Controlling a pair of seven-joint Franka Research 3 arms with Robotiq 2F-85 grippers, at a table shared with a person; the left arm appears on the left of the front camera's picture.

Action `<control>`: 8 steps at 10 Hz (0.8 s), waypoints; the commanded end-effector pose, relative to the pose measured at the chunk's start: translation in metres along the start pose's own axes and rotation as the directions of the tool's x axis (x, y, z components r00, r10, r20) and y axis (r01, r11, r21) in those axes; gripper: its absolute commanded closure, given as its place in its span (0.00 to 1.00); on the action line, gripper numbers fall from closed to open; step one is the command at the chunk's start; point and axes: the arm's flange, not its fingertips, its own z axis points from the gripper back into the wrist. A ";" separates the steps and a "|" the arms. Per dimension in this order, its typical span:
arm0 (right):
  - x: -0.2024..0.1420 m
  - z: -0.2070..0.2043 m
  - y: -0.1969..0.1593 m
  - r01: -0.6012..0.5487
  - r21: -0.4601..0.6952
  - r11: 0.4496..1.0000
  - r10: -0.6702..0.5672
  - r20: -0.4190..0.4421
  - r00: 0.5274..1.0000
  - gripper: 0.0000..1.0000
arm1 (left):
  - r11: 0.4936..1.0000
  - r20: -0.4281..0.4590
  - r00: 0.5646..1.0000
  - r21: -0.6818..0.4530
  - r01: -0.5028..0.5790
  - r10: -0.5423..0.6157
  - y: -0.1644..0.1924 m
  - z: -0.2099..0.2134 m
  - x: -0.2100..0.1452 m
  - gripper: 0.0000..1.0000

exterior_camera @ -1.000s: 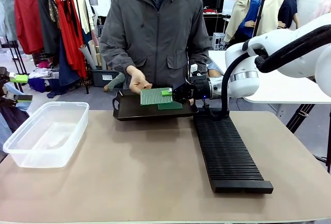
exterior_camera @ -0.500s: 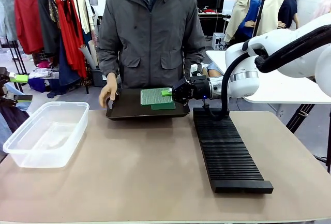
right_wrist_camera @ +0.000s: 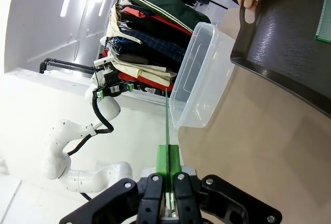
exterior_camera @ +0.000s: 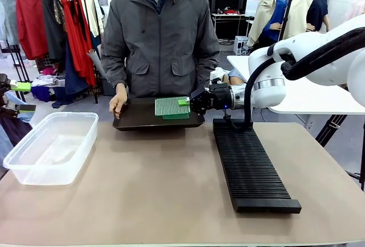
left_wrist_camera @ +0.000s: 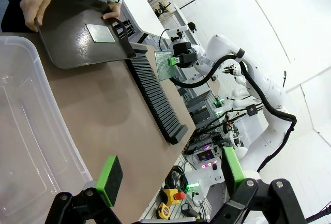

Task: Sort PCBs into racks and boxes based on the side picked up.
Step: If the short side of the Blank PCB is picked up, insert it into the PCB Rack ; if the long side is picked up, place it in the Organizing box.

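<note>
The tray (exterior_camera: 142,122) has been slid left by the person's hand (exterior_camera: 118,100). A green board (exterior_camera: 168,106) is pinched tight by the right gripper (exterior_camera: 183,102) just above the tray, while the left gripper (left_wrist_camera: 171,175) is left wide open and empty. The board should be lifted clear first.

PCB (exterior_camera: 170,106): light green, dotted face. Rack (exterior_camera: 251,167): black, fine ribbing. Tub (exterior_camera: 40,174): clear, colourless. Tray (exterior_camera: 137,120): smooth, dark. Tabletop (exterior_camera: 159,195): plain tan. Pads of right gripper (exterior_camera: 184,102): bright green
</note>
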 end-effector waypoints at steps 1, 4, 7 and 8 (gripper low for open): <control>0.001 -0.001 0.001 -0.003 0.002 1.000 0.003 0.000 1.000 1.00 | 1.000 -0.002 1.000 -0.008 0.000 0.000 -0.002 0.001 -0.001 0.00; 0.001 -0.001 0.001 -0.003 0.002 1.000 0.003 0.000 1.000 1.00 | 1.000 -0.002 1.000 -0.008 0.000 0.000 -0.002 0.001 -0.001 0.00; 0.001 -0.001 0.001 -0.003 0.002 1.000 0.003 0.000 1.000 1.00 | 1.000 -0.002 1.000 -0.008 0.000 0.000 -0.002 0.001 -0.001 0.00; 0.001 -0.001 0.001 -0.003 0.002 1.000 0.003 0.000 1.000 1.00 | 1.000 -0.002 1.000 -0.008 0.000 0.000 -0.002 0.001 -0.001 0.00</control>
